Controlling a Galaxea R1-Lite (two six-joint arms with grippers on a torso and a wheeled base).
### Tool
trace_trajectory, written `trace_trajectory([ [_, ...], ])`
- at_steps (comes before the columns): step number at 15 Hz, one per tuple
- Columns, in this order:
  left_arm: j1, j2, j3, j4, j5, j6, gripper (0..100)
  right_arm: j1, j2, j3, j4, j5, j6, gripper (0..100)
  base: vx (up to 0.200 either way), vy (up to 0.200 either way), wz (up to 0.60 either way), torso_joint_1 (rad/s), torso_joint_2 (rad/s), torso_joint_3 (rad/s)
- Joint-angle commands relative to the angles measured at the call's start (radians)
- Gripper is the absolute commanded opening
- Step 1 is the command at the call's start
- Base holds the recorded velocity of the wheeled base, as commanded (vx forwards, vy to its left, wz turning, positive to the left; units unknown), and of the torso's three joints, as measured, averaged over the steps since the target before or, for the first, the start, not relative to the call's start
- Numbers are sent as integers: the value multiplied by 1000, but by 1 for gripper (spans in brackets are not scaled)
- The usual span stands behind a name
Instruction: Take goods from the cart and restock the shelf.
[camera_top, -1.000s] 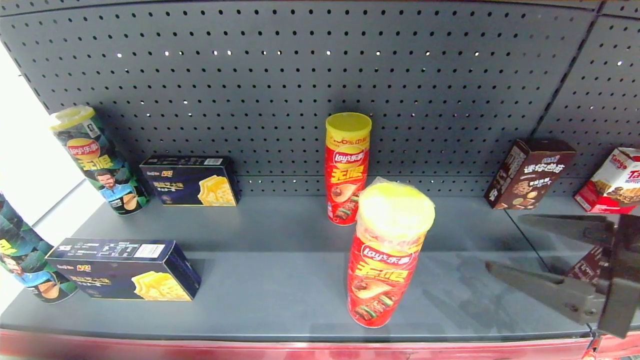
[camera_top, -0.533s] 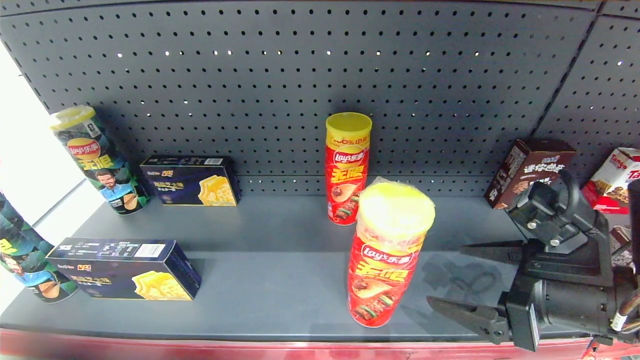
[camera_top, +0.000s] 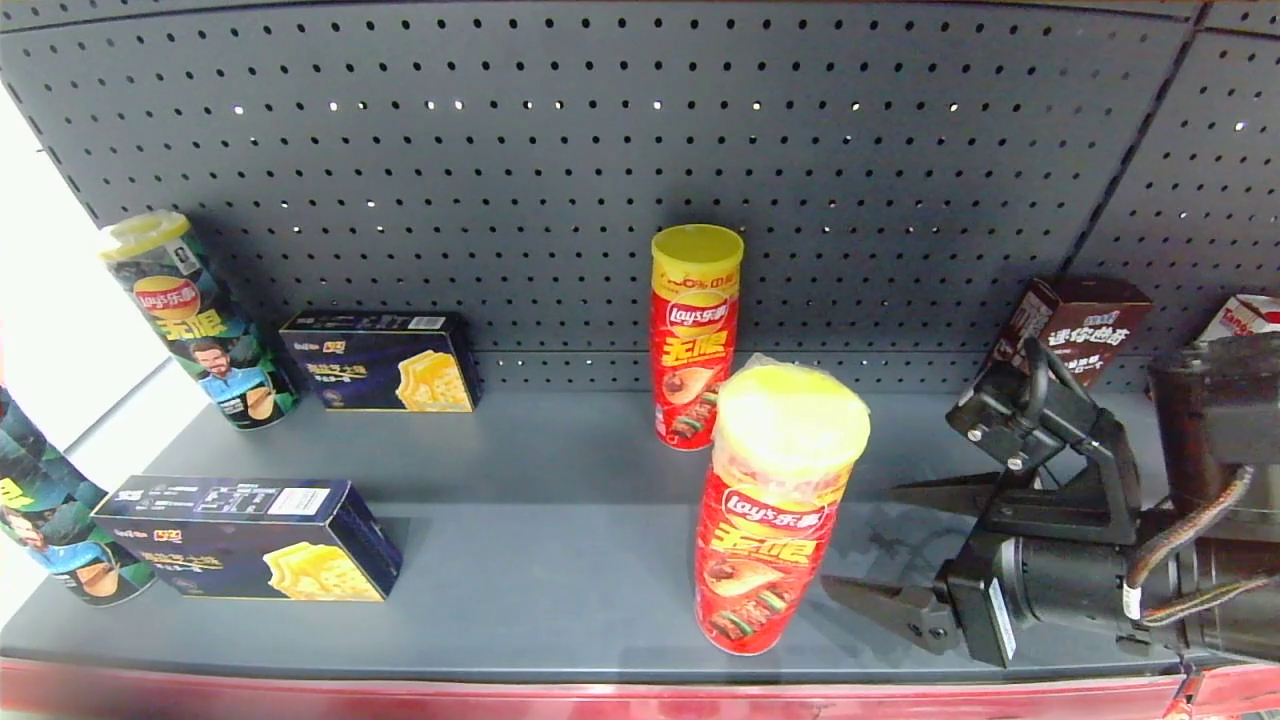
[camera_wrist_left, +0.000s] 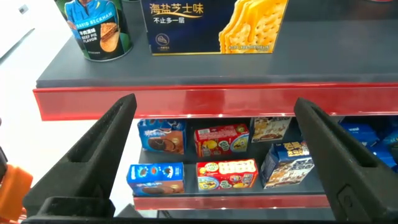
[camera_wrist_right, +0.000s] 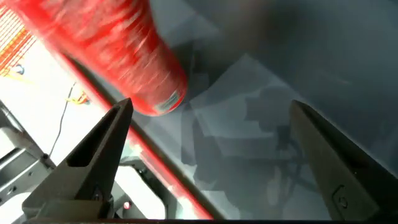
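Two red chip cans with yellow lids stand on the grey shelf (camera_top: 560, 540): one near the front edge (camera_top: 778, 510), one at the back (camera_top: 695, 335). My right gripper (camera_top: 858, 538) lies low over the shelf just right of the front can, open, nothing between its fingers, not touching the can. In the right wrist view that gripper (camera_wrist_right: 211, 107) is open over the shelf, the front can's base (camera_wrist_right: 124, 50) a little beyond one finger. My left gripper (camera_wrist_left: 216, 102) is open and empty, below and in front of the shelf's red front edge (camera_wrist_left: 205, 99).
Green chip cans (camera_top: 195, 320) (camera_top: 50, 530) and dark blue cracker boxes (camera_top: 385, 360) (camera_top: 250, 540) stand at the shelf's left. A brown box (camera_top: 1070, 335) and a red-white box (camera_top: 1245, 312) stand at the back right. A pegboard wall (camera_top: 600, 150) closes the back. Lower shelves hold small packets (camera_wrist_left: 224, 174).
My right arm has swung in from the right edge toward the front red can, its gripper staying open. The goods on the shelf have not moved.
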Motion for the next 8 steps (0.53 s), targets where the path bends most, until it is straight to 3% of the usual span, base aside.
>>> trace_trajectory([
  [1, 0, 2, 0, 0, 0, 0, 100, -4, 51, -46, -1, 0, -1, 100, 0, 0, 0, 0, 0, 0],
  [8, 0, 2, 0, 0, 0, 0, 100, -47, 81, -72, -1, 0, -20, 100, 0, 0, 0, 0, 0, 0],
])
